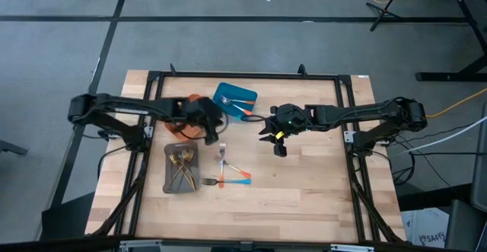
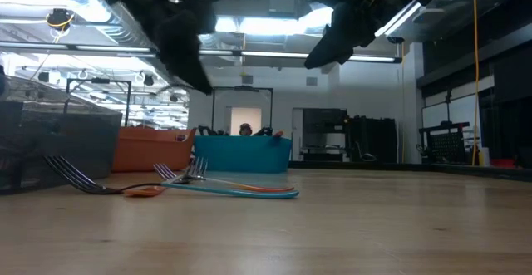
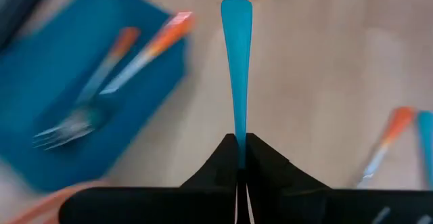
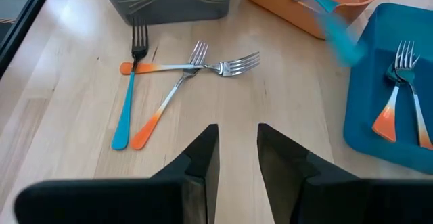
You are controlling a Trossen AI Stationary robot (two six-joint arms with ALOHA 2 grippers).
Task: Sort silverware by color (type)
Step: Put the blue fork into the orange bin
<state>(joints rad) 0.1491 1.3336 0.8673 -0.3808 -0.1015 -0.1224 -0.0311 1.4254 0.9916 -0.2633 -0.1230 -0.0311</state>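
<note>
My left gripper (image 3: 238, 140) is shut on a blue-handled utensil (image 3: 237, 61) and hangs above the gap between the orange tray (image 1: 186, 122) and the blue tray (image 1: 234, 100). The blue tray holds an orange-handled fork and an orange-handled spoon. My right gripper (image 4: 237, 139) is open and hovers over bare table right of the trays (image 1: 275, 136). Three forks (image 4: 169, 82), one blue-handled and two orange-handled, lie crossed on the table. Gold forks (image 1: 181, 168) lie in the grey tray. My left gripper pinches the blue-handled utensil between its two fingers, on the narrow part of the handle (image 3: 237, 126). The fingers hide the head end. The broad free end of the handle (image 3: 236, 11) sticks out straight ahead of the fingertips. The utensil is lifted clear of table and trays.
The grey tray (image 4: 169, 1) sits near the table's left side, with the orange tray beyond it and the blue tray (image 4: 406, 136) to that one's right. Bare wood lies under and to the right of my right gripper. Black frame rails (image 1: 350, 115) border the table.
</note>
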